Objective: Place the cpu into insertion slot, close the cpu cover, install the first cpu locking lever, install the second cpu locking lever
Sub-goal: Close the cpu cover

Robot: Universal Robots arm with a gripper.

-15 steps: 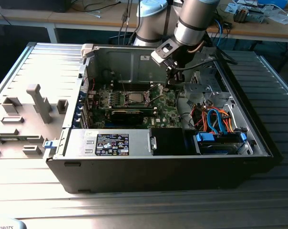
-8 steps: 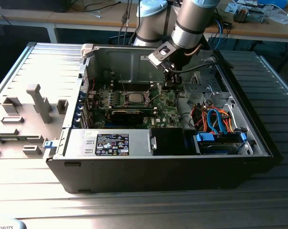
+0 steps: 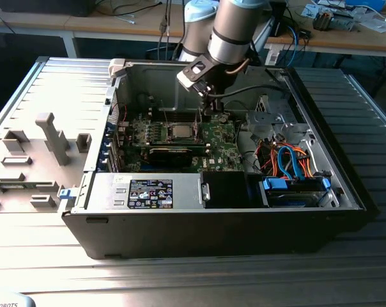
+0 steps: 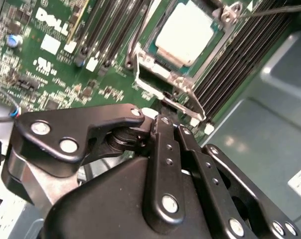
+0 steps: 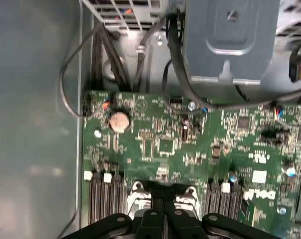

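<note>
1. Jaws are pinched together just above the green board (image 5: 165, 144), at the edge of the insertion slot (image 3: 167, 131). The jaws are fully shut and no thin lever end is caught between them.
2. Placement looks sound. The cpu (image 4: 183, 32) lies flat in the slot, and its pale face lies uncovered beside the cpu cover (image 4: 146, 60), which still stands open. One locking lever (image 4: 270, 9) runs as a thin rod past the far corner and, by my reading, is not yet latched.
3. Slipping is the main risk. A lever wire is thin and probably springy, so a shallow hold could let it snap back and jolt the cover.
4. False latching is the next risk. A lever pressed down but not tucked under its hook would leave the cover loose on the chip.
5. Scraping could follow any sideways drift, because the tips sit close to the memory slots (image 4: 250, 55) and to small board parts.
6. Snagging is possible too, since black cables (image 5: 173, 64) hang just beside the arm's path inside the computer case (image 3: 199, 236).
</note>
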